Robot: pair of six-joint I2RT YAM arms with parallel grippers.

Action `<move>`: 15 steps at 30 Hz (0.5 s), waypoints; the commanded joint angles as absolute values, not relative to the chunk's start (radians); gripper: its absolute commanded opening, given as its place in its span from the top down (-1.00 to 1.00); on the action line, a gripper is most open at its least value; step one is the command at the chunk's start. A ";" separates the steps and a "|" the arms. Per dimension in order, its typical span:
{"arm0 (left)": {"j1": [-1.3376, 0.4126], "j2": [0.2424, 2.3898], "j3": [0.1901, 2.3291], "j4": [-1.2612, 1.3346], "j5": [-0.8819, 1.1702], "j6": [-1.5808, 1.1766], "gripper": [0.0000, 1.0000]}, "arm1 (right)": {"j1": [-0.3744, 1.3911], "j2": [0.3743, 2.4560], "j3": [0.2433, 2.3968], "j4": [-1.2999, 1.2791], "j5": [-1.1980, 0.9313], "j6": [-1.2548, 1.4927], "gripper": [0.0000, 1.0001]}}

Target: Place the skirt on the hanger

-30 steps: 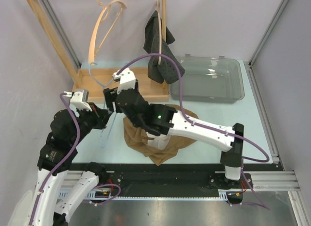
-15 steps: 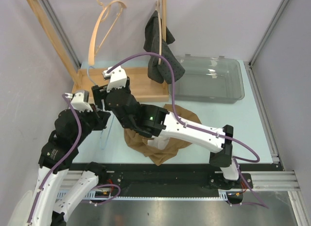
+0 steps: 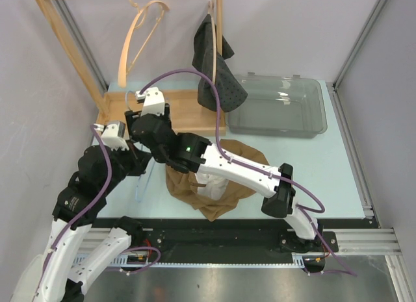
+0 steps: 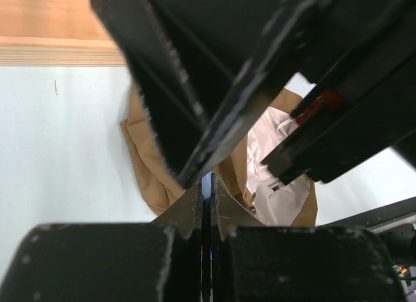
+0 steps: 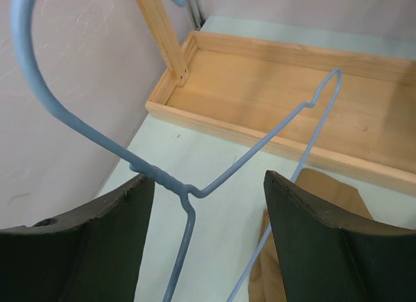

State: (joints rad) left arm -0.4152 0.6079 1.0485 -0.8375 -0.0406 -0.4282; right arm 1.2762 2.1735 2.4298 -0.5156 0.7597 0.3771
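Pale blue table (image 3: 305, 159) carries the work. Jaws of the left gripper (image 4: 206, 185) are closed on the wire hanger (image 5: 162, 178). Jaws of the right gripper (image 5: 208, 178) stand wide astride its neck, not gripping. Beyond, the skirt (image 3: 214, 208) lies crumpled on the table, not yet hung; all threading remains.

The skirt (image 3: 218, 208) is matt brown cloth, creased, with a white lining. The hanger (image 5: 170, 182) is thin wire with a smooth pale blue coating. The rack (image 3: 195, 113) is bare pale wood with visible grain. The grey cloth (image 3: 218, 81) looks matt and dotted. The bin (image 3: 286, 107) is clear, glossy plastic. The table (image 3: 325, 172) is smooth and pale blue.
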 commanded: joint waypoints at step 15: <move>-0.440 0.615 1.094 -0.790 -0.009 -0.434 0.67 | 1.226 2.132 2.405 -0.583 0.778 0.538 1.00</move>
